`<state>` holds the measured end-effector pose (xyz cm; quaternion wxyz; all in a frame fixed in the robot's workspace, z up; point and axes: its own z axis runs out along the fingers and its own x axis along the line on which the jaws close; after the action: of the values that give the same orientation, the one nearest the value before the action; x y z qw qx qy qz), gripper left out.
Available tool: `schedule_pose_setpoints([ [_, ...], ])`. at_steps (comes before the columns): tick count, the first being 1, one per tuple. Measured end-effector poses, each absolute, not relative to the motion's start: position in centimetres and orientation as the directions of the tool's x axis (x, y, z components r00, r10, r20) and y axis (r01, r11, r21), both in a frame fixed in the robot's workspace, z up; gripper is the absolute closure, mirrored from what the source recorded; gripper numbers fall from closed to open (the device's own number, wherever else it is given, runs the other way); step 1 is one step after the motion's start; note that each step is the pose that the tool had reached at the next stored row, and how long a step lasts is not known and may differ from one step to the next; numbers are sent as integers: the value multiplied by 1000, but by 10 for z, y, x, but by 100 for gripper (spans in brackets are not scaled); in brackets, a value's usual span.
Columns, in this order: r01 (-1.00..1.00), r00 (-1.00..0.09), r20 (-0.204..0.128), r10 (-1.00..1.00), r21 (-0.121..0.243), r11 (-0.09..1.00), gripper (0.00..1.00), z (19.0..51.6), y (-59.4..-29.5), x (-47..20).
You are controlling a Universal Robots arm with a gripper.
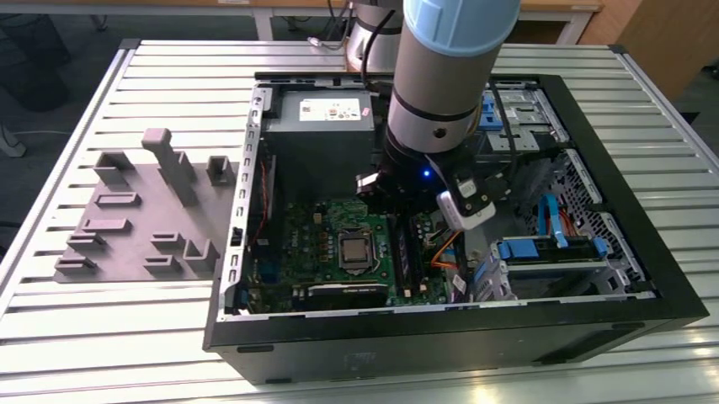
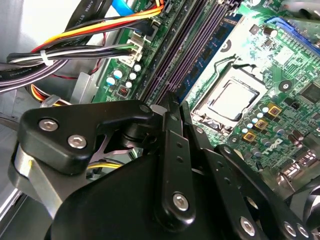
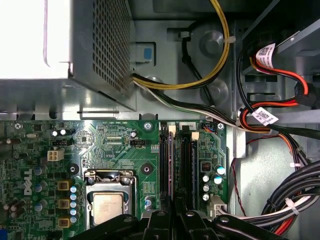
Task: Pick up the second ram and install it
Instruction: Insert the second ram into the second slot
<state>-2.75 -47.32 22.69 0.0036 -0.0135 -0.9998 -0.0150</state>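
My gripper [image 1: 391, 210] hangs low inside the open computer case [image 1: 450, 324], over the memory slots [image 3: 187, 165] beside the processor socket [image 3: 109, 205]. In the second wrist view the two fingers meet at a narrow tip, so the gripper [image 2: 170, 102] is shut. The second ram [image 2: 212, 50] is a thin dark stick with chips. It stands on edge in the second slot from the socket and runs straight into that tip. In the first wrist view its top edge [image 3: 171, 160] lines up with the gripper [image 3: 173, 217]. The fingers hide the point of contact.
The grey fixture tray [image 1: 135, 219] lies on the slatted table at the exterior view's left. Inside the case, the power supply [image 1: 320, 126] sits behind the board. Bundled cables [image 3: 280, 125] and a blue-trimmed drive cage [image 1: 551, 252] crowd the side beyond the slots.
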Motion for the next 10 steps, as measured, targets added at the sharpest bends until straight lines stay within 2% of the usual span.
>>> schedule_pose_setpoints([
  [10,27,-1000,8,27,30,999,86,225,-477,-27],
])
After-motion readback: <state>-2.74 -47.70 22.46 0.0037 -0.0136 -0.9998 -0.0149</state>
